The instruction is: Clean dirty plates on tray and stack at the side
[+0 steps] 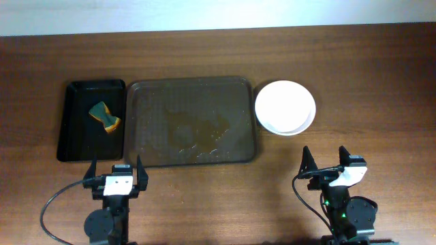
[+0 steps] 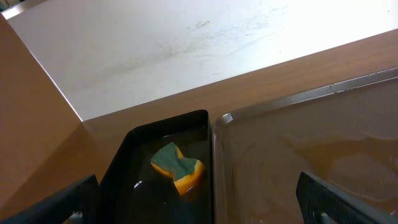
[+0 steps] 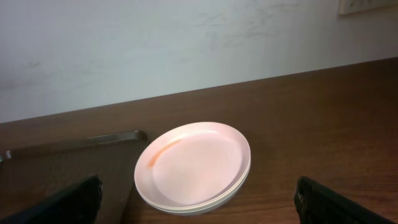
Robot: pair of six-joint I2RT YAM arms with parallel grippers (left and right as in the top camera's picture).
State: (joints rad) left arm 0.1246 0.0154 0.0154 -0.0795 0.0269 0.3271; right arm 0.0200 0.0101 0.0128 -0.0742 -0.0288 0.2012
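Note:
The white plates (image 1: 285, 107) sit stacked on the table just right of the dark brown tray (image 1: 191, 121), which holds only wet smears. In the right wrist view the stack (image 3: 194, 165) shows a thin orange streak on the top plate's rim, next to the tray's corner (image 3: 74, 152). My left gripper (image 1: 116, 175) is open and empty, near the table's front edge below the tray's left end (image 2: 311, 143). My right gripper (image 1: 327, 167) is open and empty, in front of the plates.
A smaller black tray (image 1: 76, 122) left of the brown one holds a green and yellow sponge (image 1: 105, 116), also seen in the left wrist view (image 2: 178, 167) lying on the tray's floor. A pale wall stands behind the table.

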